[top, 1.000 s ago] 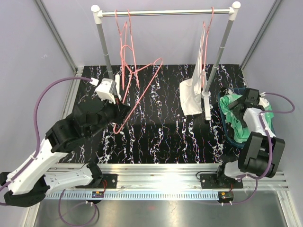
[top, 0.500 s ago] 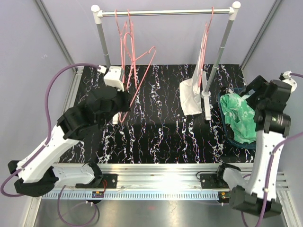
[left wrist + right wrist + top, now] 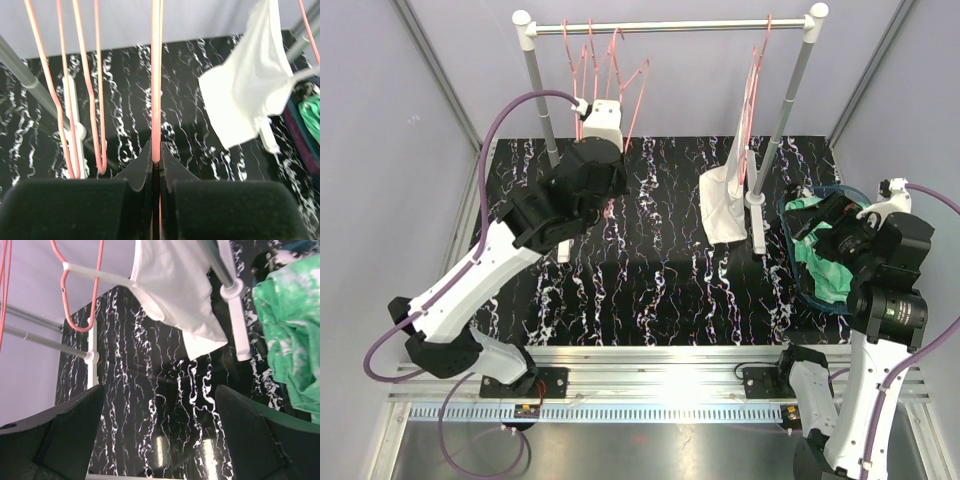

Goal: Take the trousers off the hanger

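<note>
My left gripper (image 3: 156, 150) is shut on the wire of a bare pink hanger (image 3: 157, 75) and holds it up at the left end of the rail (image 3: 690, 25), among other bare pink hangers (image 3: 585, 60). A folded white cloth (image 3: 723, 205) hangs from a pink hanger (image 3: 755, 70) near the rail's right post. Green-and-white tie-dye trousers (image 3: 820, 265) lie bunched in a dark basket (image 3: 817, 303) at the right edge of the table. Over that basket my right gripper (image 3: 160, 390) stands wide open with nothing between its fingers. Its fingers point towards the white cloth (image 3: 175, 290).
The rack stands on two grey posts, one on the left (image 3: 542, 100) and one on the right (image 3: 785, 110), each with a white foot (image 3: 758, 225) on the black marbled table (image 3: 660, 270). Purple walls close in on the left, the right and the back.
My left arm has moved the bare hanger sideways and slightly up, towards the rail. My right arm rose from the basket, swung out, then came back over it, still open.
</note>
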`<state>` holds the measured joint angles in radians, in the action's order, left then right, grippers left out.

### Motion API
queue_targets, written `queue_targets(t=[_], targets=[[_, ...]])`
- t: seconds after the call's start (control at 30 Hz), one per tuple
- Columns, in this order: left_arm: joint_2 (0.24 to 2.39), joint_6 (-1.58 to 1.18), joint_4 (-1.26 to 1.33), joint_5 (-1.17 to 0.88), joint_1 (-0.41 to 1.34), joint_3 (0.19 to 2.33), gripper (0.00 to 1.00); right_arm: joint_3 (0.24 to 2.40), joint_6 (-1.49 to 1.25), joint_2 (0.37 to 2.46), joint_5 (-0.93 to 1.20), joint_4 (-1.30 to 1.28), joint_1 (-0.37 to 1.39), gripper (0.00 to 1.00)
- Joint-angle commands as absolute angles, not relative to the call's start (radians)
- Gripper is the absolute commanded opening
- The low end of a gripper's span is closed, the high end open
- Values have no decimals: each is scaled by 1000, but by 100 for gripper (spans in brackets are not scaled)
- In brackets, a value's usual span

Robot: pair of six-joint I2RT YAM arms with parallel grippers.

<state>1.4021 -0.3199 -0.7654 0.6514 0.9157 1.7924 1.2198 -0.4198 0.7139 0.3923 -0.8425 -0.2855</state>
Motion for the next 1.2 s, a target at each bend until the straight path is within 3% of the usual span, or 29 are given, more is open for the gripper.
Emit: queue_targets(t=[0.0,0.37,0.7,0.77,0.8,0.87,0.9,0.93,1.03,1.17], targets=[[1440,-276,-667,750,896,1899,0,1229,-443,722,482,-795,-261,99],[1627,-252,-641,677,744,2049,0,1261,-440,707,577,-807,-187,99],[1637,-308,-669,617,724,1999,1,1373,-344,710,519,-916,-104,100],[1617,-313,-670,608,724,1985,14,1384,-339,704,515,-933,-97,100],[1609,-316,-675,595,724,1983,29,1387,-334,701,514,-937,-92,99],[1583,-318,-690,580,724,1988,41,1405,-308,701,488,-960,-78,99],[1574,-319,-696,568,724,1988,54,1413,-292,704,471,-972,-66,100],[1560,-321,-703,563,724,1991,61,1423,-252,710,412,-994,-55,99],[1493,-314,-712,549,724,1970,78,1485,-178,733,219,-1050,23,99],[1367,-299,-719,567,724,1879,90,1572,-118,741,77,-1081,104,100]])
